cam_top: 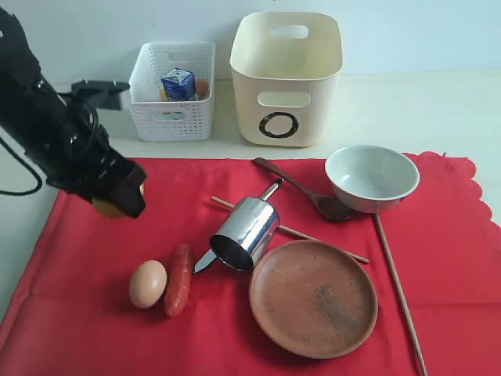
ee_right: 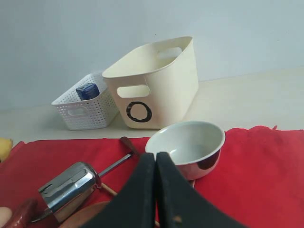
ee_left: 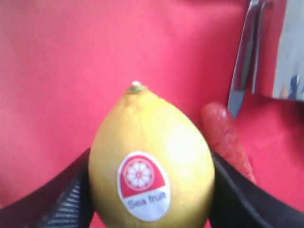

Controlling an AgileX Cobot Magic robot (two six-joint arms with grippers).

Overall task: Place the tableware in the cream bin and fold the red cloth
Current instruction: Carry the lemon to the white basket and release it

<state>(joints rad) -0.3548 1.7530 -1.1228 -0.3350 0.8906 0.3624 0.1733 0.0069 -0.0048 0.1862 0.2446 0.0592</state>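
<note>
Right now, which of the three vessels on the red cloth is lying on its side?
The shiny steel handled cup: its mouth faces sideways, while the grey-green bowl and the brown plate sit upright.

Cloth: 1, big bright red fabric cloth (cam_top: pixel 78 298). Containers: 2, i.e. 1 tall cream plastic bin (cam_top: pixel 313 110) w/ black O, 1 white perforated plastic basket (cam_top: pixel 168 117). In basket: 1 blue-and-white carton (cam_top: pixel 178 84), plus 1 orange item (cam_top: pixel 203 86), can't tell what. Food, 1 ea.: yellow stickered lemon (ee_left: pixel 152 161), pale brown egg (cam_top: pixel 148 283), red sausage (cam_top: pixel 178 280). Tableware: 1 round brown plate (cam_top: pixel 313 298), 1 pale grey-green bowl (cam_top: pixel 368 202), 1 dark wooden spoon (cam_top: pixel 290 182), 1 shiny steel handled cup (cam_top: pixel 246 233), 1 small knife (cam_top: pixel 202 262), 2 long thin wooden chopsticks (cam_top: pixel 399 294).
</note>
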